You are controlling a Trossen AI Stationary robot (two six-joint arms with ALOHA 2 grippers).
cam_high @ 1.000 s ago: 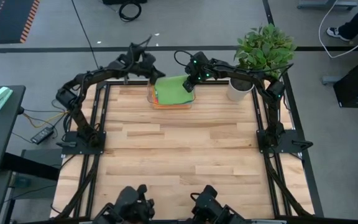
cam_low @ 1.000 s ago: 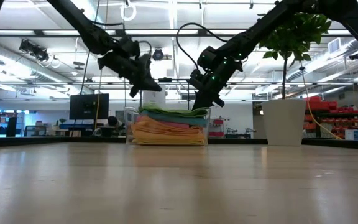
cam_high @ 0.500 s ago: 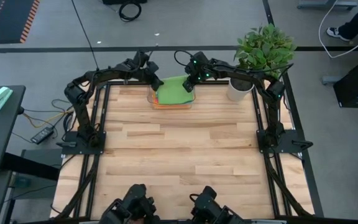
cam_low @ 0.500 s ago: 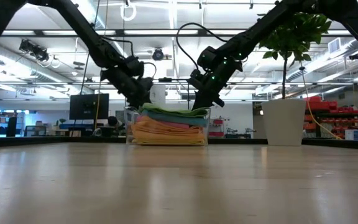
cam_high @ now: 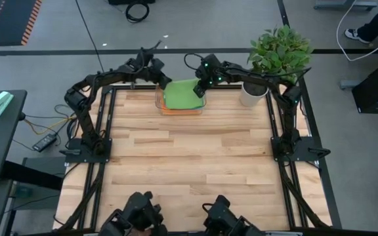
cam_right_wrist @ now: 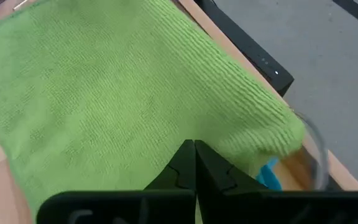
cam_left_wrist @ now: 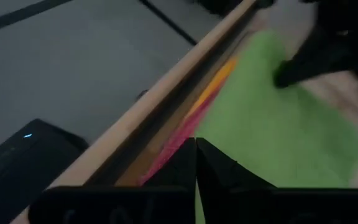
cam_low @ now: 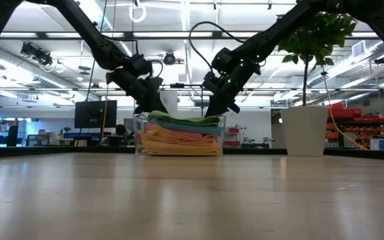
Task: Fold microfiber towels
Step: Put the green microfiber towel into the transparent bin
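Observation:
A stack of folded microfiber towels point(cam_low: 181, 137) lies in a clear tray point(cam_high: 159, 99) at the table's far edge. The green towel point(cam_high: 183, 96) is on top, with blue, pink, orange and yellow ones under it. My left gripper point(cam_high: 161, 84) is shut at the green towel's far left edge. My right gripper point(cam_high: 201, 89) is shut at its far right part. In the low view both come down onto the top of the stack, the left gripper point(cam_low: 153, 109) and the right gripper point(cam_low: 213, 112). My left gripper has its shut fingertips on the green towel's left edge point(cam_left_wrist: 211, 134), where the pink and orange layers show beside it. It slants down from the far left. I cannot tell how many layers it has. The towel lies on the stack. My right gripper pinches the green towel's top surface near its far right corner point(cam_right_wrist: 213, 140) between its shut fingertips. It slants down from the far right. The cloth bunches up beside the fingers point(cam_right_wrist: 284, 134). The towel rests on the stack.
A potted plant in a white pot point(cam_high: 252, 96) stands just right of the tray, close under my right arm. The wooden table top point(cam_high: 189, 164) stretches toward the near edge. The table's far edge runs right behind the tray.
My left gripper has come down from above the stack's left side onto the green towel's left edge. My right gripper has stayed on the towel. The stack has kept its place.

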